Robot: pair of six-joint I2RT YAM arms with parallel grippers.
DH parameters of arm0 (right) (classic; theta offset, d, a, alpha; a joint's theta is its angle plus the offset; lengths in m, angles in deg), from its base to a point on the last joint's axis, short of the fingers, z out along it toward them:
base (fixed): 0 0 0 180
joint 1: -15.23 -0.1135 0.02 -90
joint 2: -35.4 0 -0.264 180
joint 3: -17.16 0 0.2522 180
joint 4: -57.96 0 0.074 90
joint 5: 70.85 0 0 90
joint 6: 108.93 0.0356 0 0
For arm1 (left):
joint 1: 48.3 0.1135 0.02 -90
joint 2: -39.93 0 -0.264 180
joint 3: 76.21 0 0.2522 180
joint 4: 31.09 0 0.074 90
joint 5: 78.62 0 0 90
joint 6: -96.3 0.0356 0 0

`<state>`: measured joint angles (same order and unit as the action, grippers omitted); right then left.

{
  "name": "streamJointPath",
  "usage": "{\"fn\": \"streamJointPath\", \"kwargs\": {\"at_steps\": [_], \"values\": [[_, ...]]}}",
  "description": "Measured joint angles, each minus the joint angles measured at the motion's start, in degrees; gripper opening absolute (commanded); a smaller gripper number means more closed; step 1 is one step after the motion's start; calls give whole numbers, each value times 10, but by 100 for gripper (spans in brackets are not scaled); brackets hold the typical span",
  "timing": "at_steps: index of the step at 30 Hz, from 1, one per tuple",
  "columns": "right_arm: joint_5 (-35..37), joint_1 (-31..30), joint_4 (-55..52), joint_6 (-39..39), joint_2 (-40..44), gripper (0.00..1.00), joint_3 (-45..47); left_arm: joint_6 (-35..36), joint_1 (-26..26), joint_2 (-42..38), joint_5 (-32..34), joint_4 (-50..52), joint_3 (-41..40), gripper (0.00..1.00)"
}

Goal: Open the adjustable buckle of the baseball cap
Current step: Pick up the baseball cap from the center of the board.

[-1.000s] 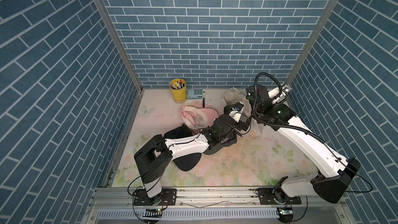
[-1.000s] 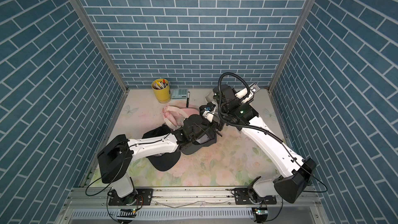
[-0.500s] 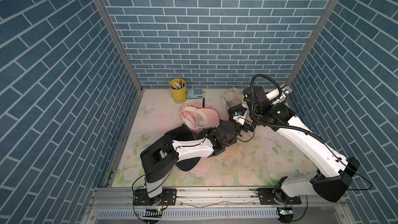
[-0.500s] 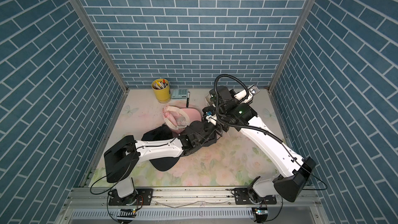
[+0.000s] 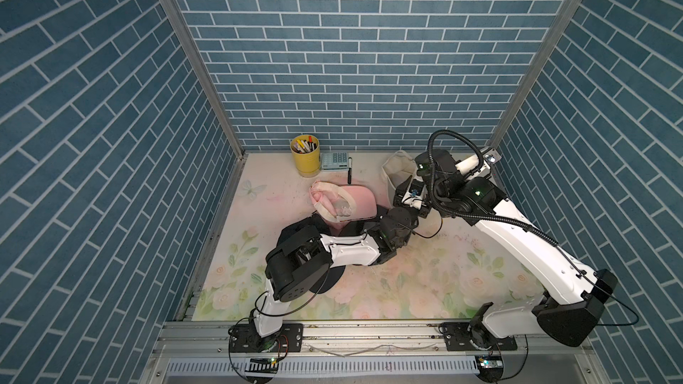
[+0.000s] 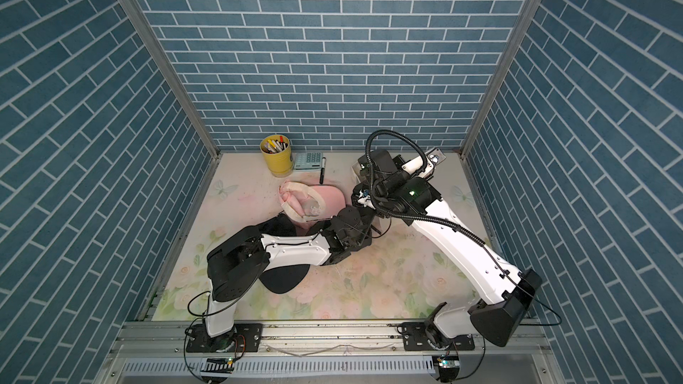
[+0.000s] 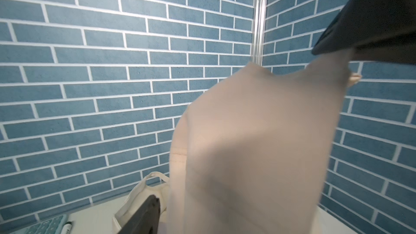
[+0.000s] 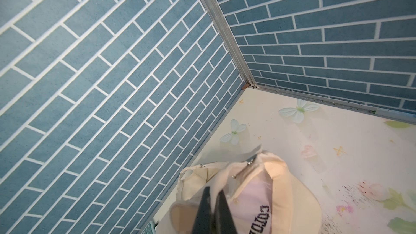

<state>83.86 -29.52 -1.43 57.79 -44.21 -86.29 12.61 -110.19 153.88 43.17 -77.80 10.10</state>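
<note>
- As it lies on the floral table (image 5: pixel 425 271), the pink baseball cap (image 5: pixel 354 197) shows a cream band along its edge. It sits a little in front of the yellow pen cup (image 5: pixel 305 159), calculator (image 5: pixel 334 161) and marker (image 5: pixel 349 175) at the back wall.
- Both arms meet at one end of the cap, in both top views.
- Right gripper (image 8: pixel 213 191): its fingers are pinched together on the cap's strap (image 8: pixel 245 167), a blurred grey band with metal fittings that rises from the cap to the tips.
- Left gripper (image 5: pixel 406 216): well above the table, just beside the right one.
- The left wrist view is largely filled by a pale cloth (image 7: pixel 258 142), hanging from the right gripper.
- One dark finger (image 7: pixel 144 217) shows beside the cloth and the other is hidden. The jaws stand more than half open and do not grip; I cannot tell whether they are moving.
- A cream tote bag (image 5: pixel 397 171) stands behind the grippers.
- A black cap (image 5: pixel 325 282) lies under the left arm.
</note>
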Motion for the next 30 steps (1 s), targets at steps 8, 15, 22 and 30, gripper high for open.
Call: {"fn": "streamJointPath", "kwargs": {"at_steps": [8,15,22,30], "values": [[-15,2,10,-45,5,0,12,19,3,-32,12,3,-4,0],[-109,31,87,-295,25,44,63,-3,28,-105,-25,42,-52,0],[-330,104,176,-578,72,58,120,-31,57,-139,-72,90,-67,0],[-511,160,237,-760,178,61,197,-82,90,-177,-129,160,-67,0]]}}
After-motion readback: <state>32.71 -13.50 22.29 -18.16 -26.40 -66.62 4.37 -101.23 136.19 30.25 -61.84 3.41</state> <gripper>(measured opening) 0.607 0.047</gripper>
